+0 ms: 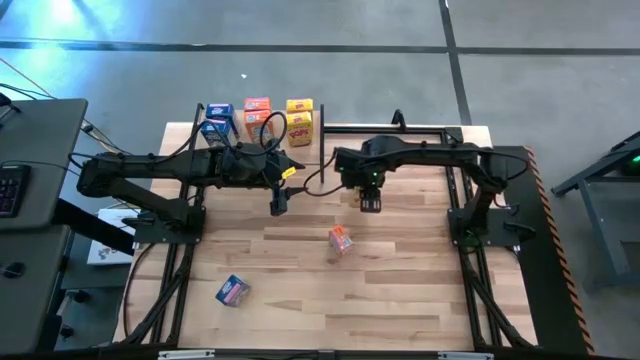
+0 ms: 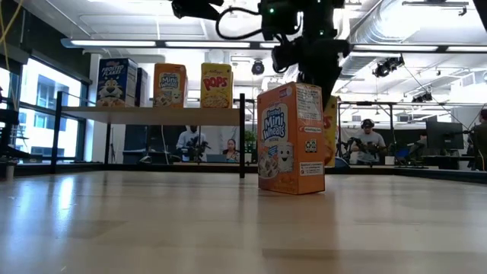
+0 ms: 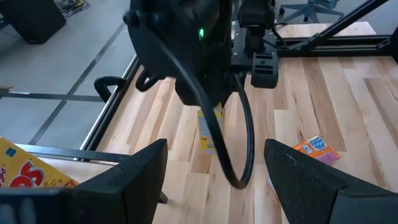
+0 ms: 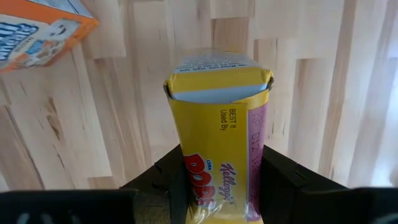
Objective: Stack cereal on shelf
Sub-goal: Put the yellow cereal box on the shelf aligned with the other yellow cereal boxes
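From above we see the right gripper (image 1: pixel 370 204) hanging over the middle of the table (image 1: pixel 400 300), clamped shut on a yellow cereal box (image 4: pixel 217 149) that its own wrist camera shows pinched between the two dark fingers (image 4: pixel 283 180), top flap facing away from the gripper. Just in front of it an orange cereal box (image 1: pixel 340 239) stands on the planks on its own (in the low view it stands upright with the yellow one half hidden behind it). A blue cereal box (image 1: pixel 232 291) lies well apart from both, near the front left part of the table. The shelf (image 2: pixel 152 114) sits at the far left edge, and along it we count two blue boxes (image 1: pixel 216 118), two orange boxes (image 1: pixel 257 115) and two yellow boxes (image 1: pixel 299 121); from the low view three of them stand upright side by side on the board. The left gripper (image 1: pixel 279 204) hovers over the table just in front of the shelf, its fingers (image 3: pixel 140 171) spread fairly wide with nothing between them
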You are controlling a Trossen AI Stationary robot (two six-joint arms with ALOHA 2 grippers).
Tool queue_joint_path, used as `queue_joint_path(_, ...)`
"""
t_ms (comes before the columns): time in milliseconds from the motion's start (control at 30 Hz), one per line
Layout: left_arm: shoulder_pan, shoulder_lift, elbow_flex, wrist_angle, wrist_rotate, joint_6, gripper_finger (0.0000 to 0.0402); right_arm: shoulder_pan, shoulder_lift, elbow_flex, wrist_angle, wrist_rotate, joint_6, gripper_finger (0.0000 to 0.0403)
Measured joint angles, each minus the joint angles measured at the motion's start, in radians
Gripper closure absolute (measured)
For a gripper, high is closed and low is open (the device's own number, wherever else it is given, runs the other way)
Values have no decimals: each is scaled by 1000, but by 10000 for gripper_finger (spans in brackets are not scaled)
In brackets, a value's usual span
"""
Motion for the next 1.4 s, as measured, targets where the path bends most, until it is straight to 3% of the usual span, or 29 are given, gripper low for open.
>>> queue_joint_path(633, 0, 0, 0, 0, 0, 0, 142, 0, 66, 0, -23, -2, 3, 266)
queue_joint_path(1000, 0, 0, 0, 0, 0, 0, 142, 0, 66, 0, -29, -2, 1, 194)
queue_joint_path(1400, 0, 0, 0, 0, 0, 0, 142, 0, 13, 0, -47, 36, -8, 169)
